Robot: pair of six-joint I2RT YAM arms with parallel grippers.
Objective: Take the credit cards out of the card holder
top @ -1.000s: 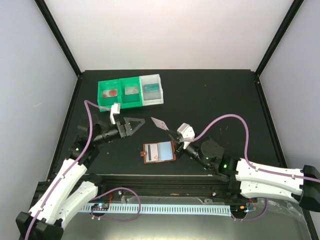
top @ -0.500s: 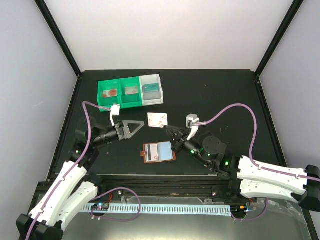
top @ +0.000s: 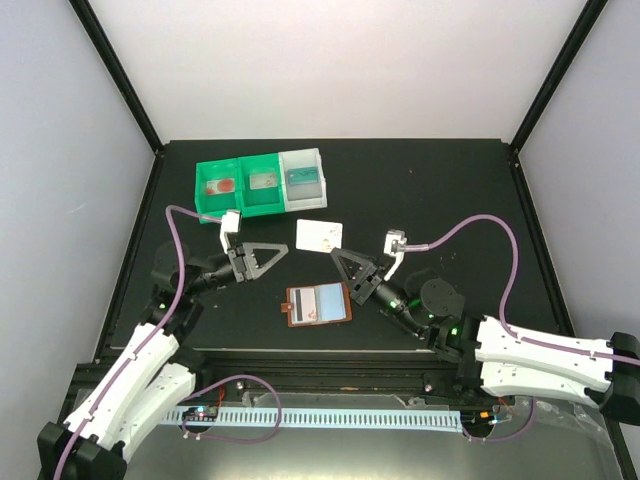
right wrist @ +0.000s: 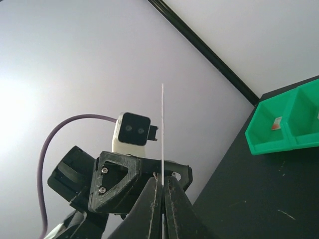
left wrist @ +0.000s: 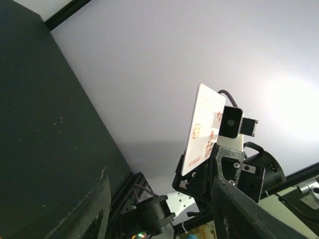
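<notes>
Card [top: 319, 235] now face-up in R tool [top: 337, 253], L tool [top: 284, 247] close, bins [top: 240, 212] behind.

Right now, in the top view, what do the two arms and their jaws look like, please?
Both the left arm and the right arm have white shell links and black joints. A purple cable loops along each one. Small green lights glow on the black joints. The jaws are black, triangular frames, each with a small white camera box beside it.
</notes>
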